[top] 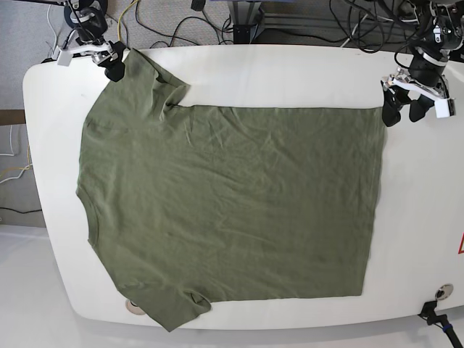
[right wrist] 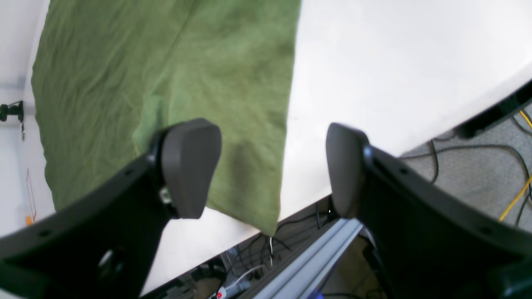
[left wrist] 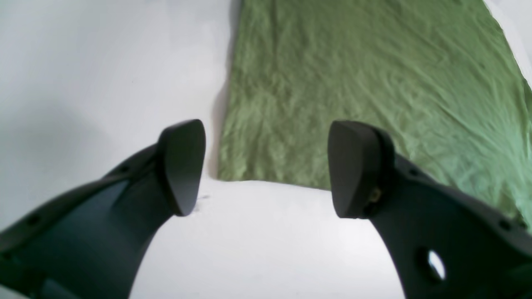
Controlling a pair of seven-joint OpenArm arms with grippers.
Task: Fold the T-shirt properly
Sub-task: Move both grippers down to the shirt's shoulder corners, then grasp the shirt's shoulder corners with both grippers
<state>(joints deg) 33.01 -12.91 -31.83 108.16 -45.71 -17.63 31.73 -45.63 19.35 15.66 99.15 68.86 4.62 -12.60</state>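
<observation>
The olive-green T-shirt (top: pixel 232 203) lies flat on the white table (top: pixel 290 72), collar side to the left and hem to the right. My left gripper (top: pixel 404 114) hovers open just outside the hem's far right corner. In the left wrist view that gripper (left wrist: pixel 270 170) straddles the corner edge of the T-shirt (left wrist: pixel 353 74), nothing between its fingers. My right gripper (top: pixel 114 67) stands open at the far left sleeve. In the right wrist view it (right wrist: pixel 268 170) hangs over the sleeve edge of the T-shirt (right wrist: pixel 166 83), apart from the cloth.
Cables (top: pixel 304 18) lie on the floor beyond the table's far edge. An aluminium rail (right wrist: pixel 303 257) and more cables sit below the table edge under my right gripper. A small round fitting (top: pixel 442 291) sits near the front right corner.
</observation>
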